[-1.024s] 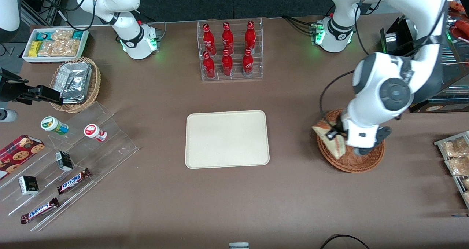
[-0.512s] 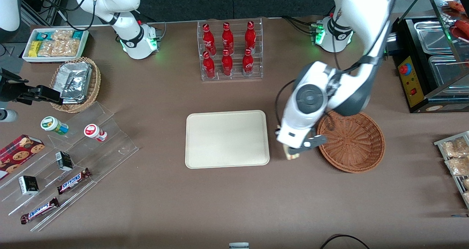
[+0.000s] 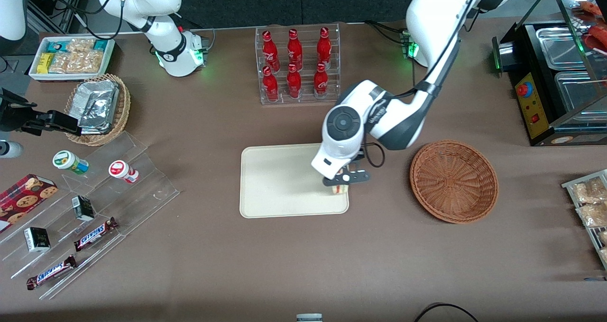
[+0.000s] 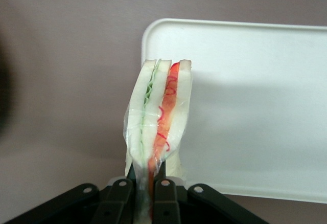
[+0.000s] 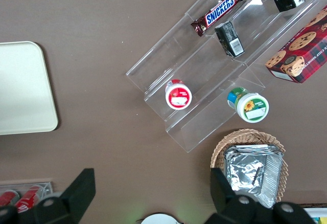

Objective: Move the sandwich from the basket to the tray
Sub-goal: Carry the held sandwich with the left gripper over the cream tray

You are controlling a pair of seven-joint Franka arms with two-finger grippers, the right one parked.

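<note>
My left gripper (image 3: 342, 183) hangs over the edge of the cream tray (image 3: 280, 179) that faces the basket, shut on the sandwich (image 3: 339, 189). In the left wrist view the wrapped sandwich (image 4: 158, 121) stands on edge between the black fingers (image 4: 121, 198), its red and green filling showing, with the tray's corner (image 4: 245, 91) under it. The gripper (image 4: 143, 201) pinches its lower end. The reddish-brown wicker basket (image 3: 454, 181) sits beside the tray toward the working arm's end, with nothing in it.
A clear rack of red bottles (image 3: 297, 65) stands farther from the front camera than the tray. Toward the parked arm's end lie a tan basket of foil packets (image 3: 98, 107), a clear stepped stand with snacks (image 3: 90, 213) and a white snack box (image 3: 71, 56). A black appliance (image 3: 555, 75) stands near the working arm.
The left arm has carried the sandwich out of the basket and sideways to above the tray's edge. The basket is left with nothing in it.
</note>
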